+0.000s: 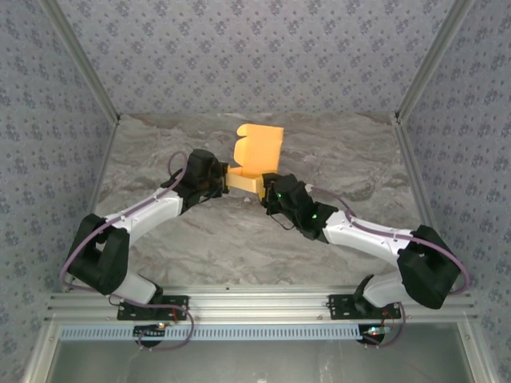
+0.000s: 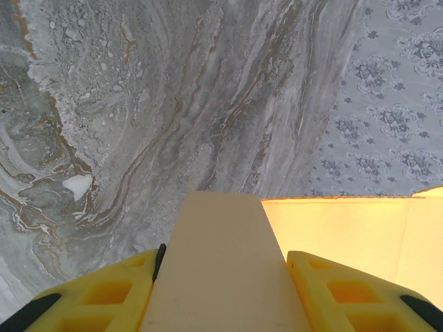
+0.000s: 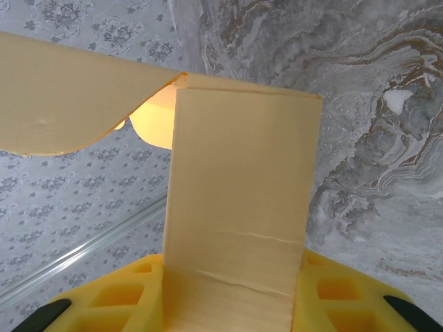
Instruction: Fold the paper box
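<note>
Marbled table (image 1: 239, 239), centre: you see the paper box (image 1: 257, 152) held between both arms, left gripper (image 2: 223, 261) and right gripper (image 3: 232, 261) each clamped across a card panel (a notched flap rises beyond them).

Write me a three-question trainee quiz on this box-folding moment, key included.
1. Short answer: what colour is the paper box?
2. Multiple choice: of the left gripper and the right gripper, which has card between its fingers? A) left alone B) right alone C) both
3. True or false: the box lies flat and untouched on the table.
Key: 1 yellow-orange; 2 C; 3 false, one flap stands raised and the grippers hold it.
</note>
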